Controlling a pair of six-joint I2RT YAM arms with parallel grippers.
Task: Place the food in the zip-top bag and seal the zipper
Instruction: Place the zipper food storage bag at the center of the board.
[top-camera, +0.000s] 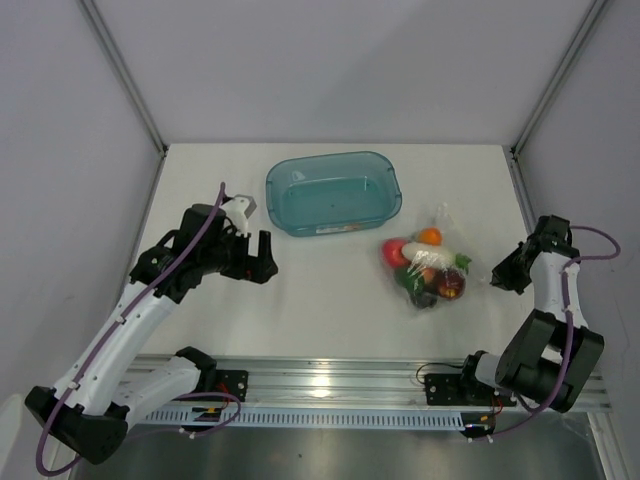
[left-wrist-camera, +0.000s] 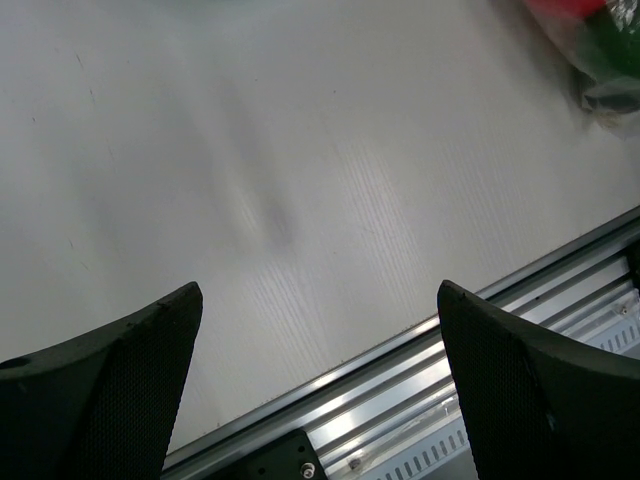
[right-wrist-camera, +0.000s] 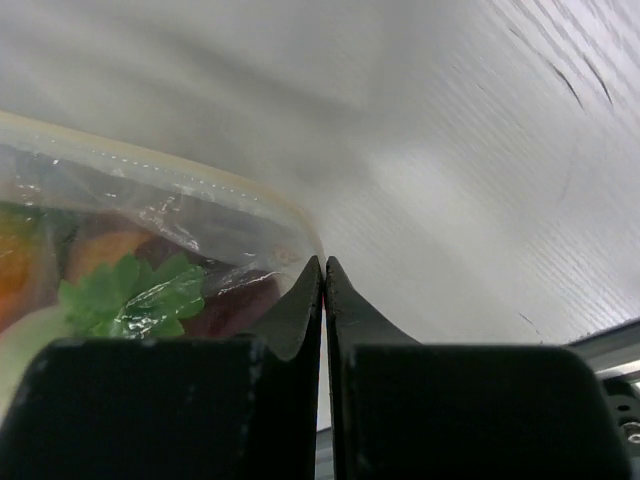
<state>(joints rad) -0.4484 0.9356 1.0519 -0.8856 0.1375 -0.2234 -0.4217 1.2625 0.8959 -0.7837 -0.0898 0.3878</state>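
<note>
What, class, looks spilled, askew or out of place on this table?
Nothing stands out. The toy food all lies bunched inside the clear bag, none loose on the table, and the blue tub sits upright.

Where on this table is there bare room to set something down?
The widest bare patch lies between the open left claw and the zip-top bag, from the teal tub forward to the metal rail. Tight spots: between tub and bag, and between bag and the shut right claw.

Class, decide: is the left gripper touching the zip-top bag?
Apart. The top view shows the left gripper well left of the zip-top bag, bare table between them.
</note>
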